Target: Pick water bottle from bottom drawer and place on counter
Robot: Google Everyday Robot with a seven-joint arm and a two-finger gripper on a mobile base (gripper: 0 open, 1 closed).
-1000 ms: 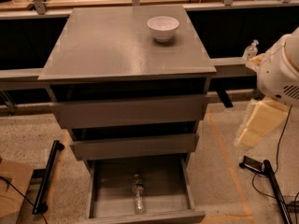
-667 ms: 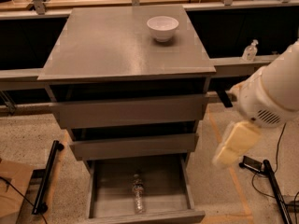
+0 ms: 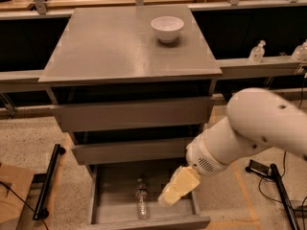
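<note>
Clear plastic water bottle (image 3: 141, 203), label unreadable, lies mid-floor in the open bottom drawer (image 3: 144, 223), bare tray at its nine o'clock, the cream gripper (image 3: 169, 197) near its three o'clock, whether spread or pressed together I cannot tell.

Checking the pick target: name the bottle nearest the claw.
The water bottle lying in the bottom drawer, where the claw hovers; the pump bottles stand far right.

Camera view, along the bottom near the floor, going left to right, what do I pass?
Brown cardboard sheet → black metal bar on the floor → small clear crinkled plastic water bottle in the grey metal bottom drawer → beige two-finger gripper at the drawer's right side → black stand leg.
</note>
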